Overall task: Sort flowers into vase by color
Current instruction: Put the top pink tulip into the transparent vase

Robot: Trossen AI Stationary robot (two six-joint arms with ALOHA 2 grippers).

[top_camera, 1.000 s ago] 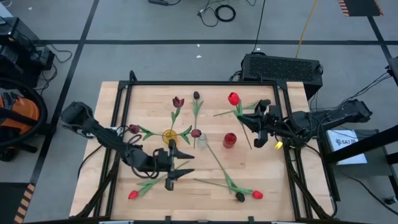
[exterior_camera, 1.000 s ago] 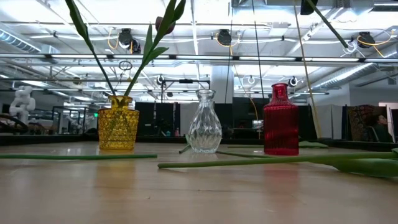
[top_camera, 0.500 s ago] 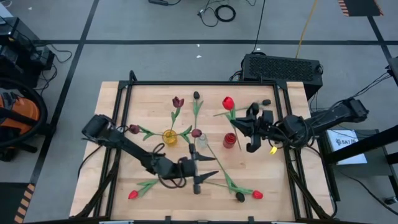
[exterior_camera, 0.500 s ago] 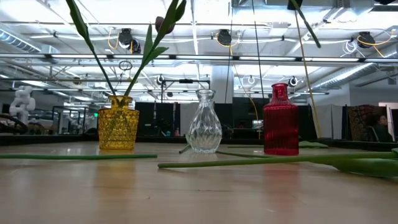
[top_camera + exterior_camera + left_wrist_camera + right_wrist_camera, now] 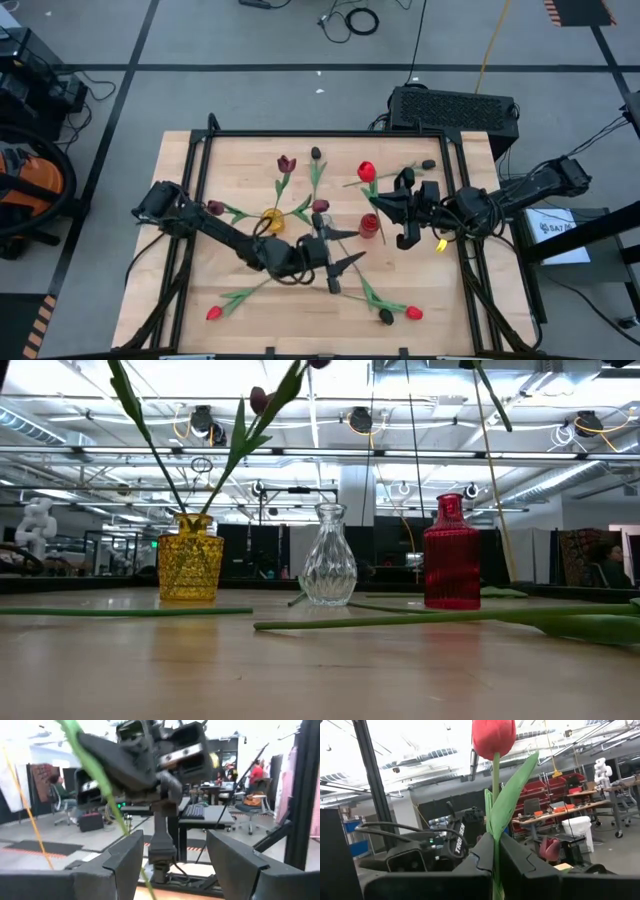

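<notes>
right gripper (image 5: 392, 212) stretched in from the table's right side, fingers pinched shut on the stem of a bright red tulip (image 5: 493, 737), head up, right above the red vase (image 5: 370, 226). left gripper (image 5: 335, 262) reaching across the middle of the table, just in front of the clear vase (image 5: 329, 556), fingers spread open, nothing held. yellow vase (image 5: 273, 220) holding dark red tulips (image 5: 287, 164) that lean outward. clear vase looks empty. more tulips (image 5: 412, 313) lying flat near the table's front edge.
</notes>
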